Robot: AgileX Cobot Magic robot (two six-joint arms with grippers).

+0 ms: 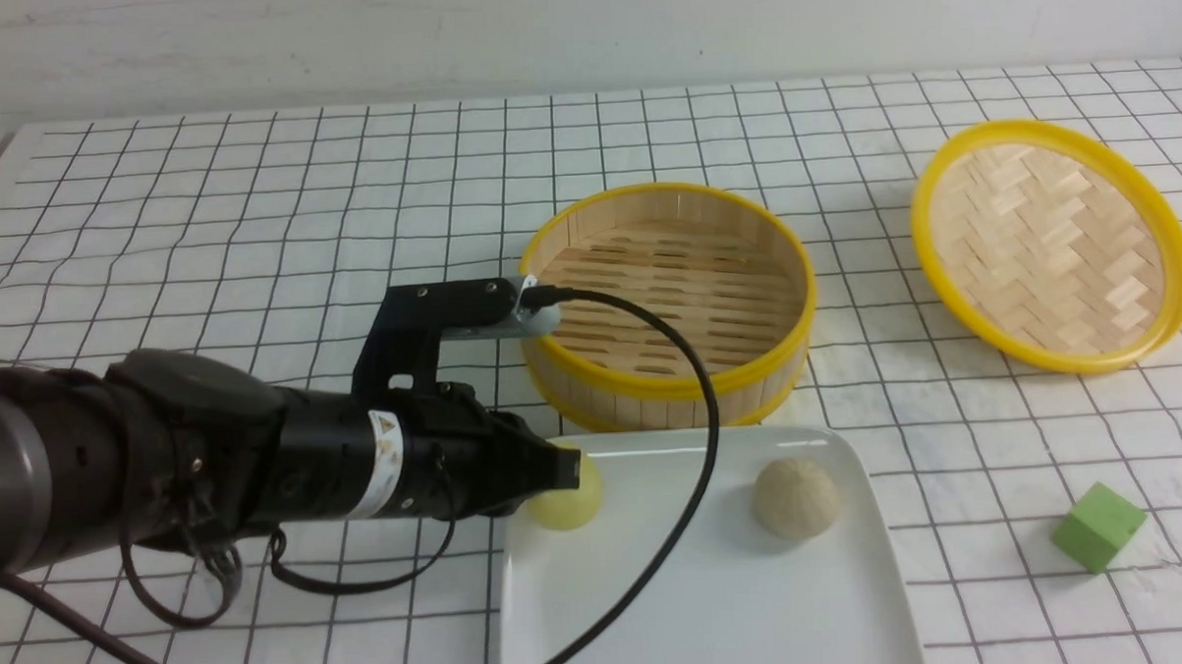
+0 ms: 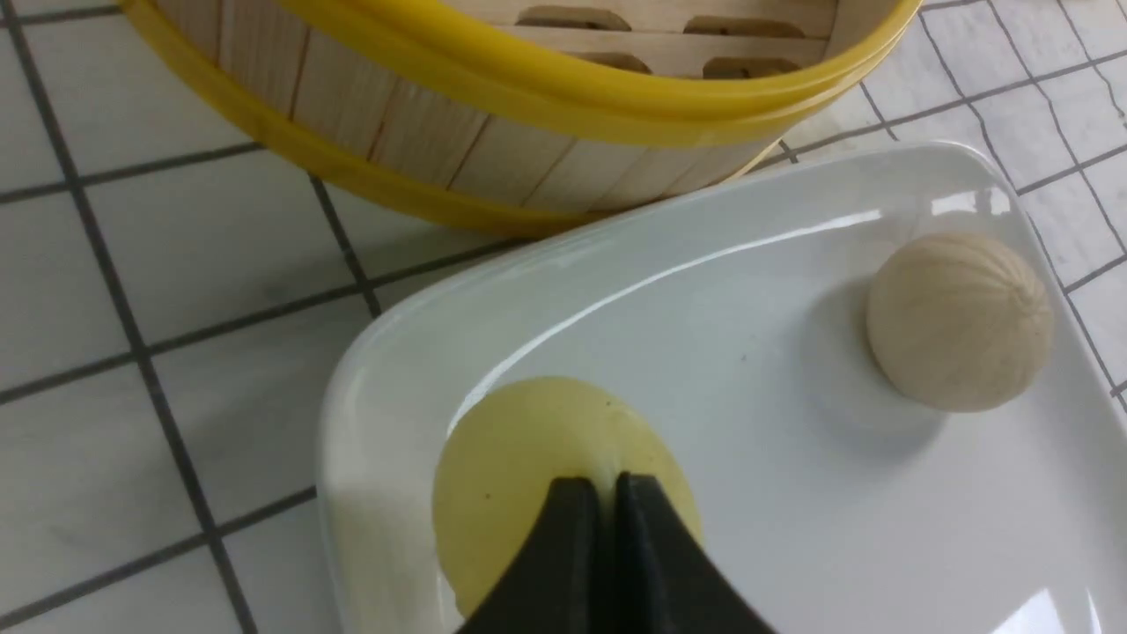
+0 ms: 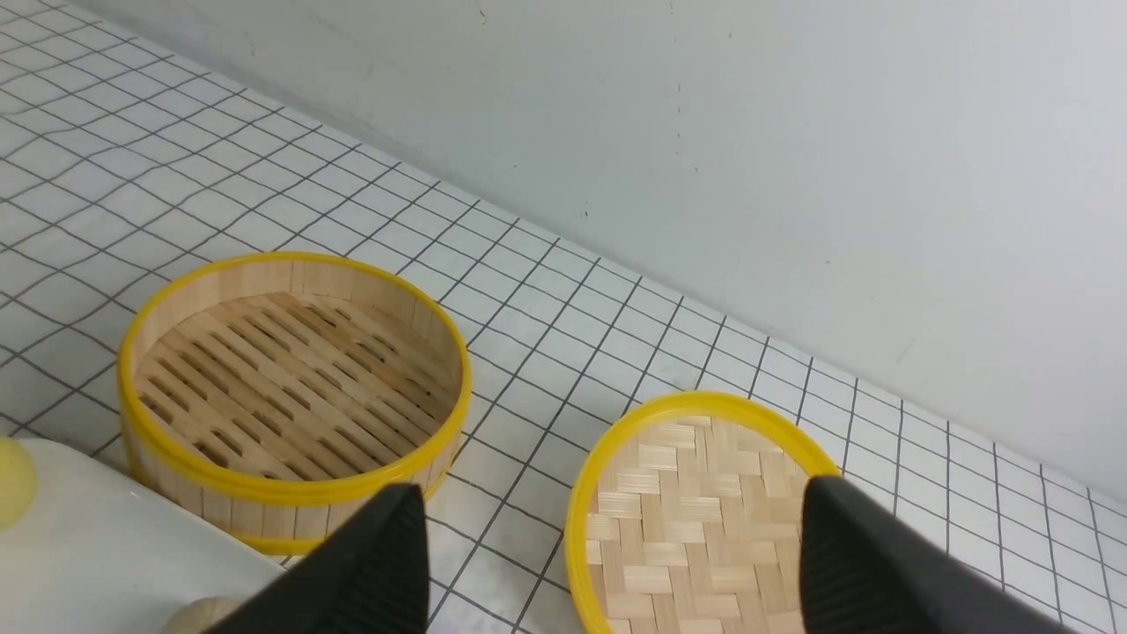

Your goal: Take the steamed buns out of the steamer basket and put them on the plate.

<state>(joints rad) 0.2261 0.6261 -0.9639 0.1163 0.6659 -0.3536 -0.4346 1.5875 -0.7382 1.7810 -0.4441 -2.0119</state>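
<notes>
Final step, looks done: yellow bun (image 2: 519, 458) & beige bun (image 1: 795, 498) both sit on plate (image 1: 718, 603), lower ctr of front view, steamer basket (image 1: 653, 408) above it empty; left gripper (image 2: 597, 482) tips together at yellow bun, pinching or not unclear, needs clean lift-off; right gripper (image 3: 612, 493) jaws apart, empty.

The matte-black left arm (image 1: 261, 461) carries a white label (image 1: 384, 457) with a yellow warning triangle, a silver camera (image 1: 536, 314) on a black bracket (image 1: 423, 313), looping black cables (image 1: 697, 407) and a black, wedge-fingered gripper (image 2: 606, 482).
</notes>
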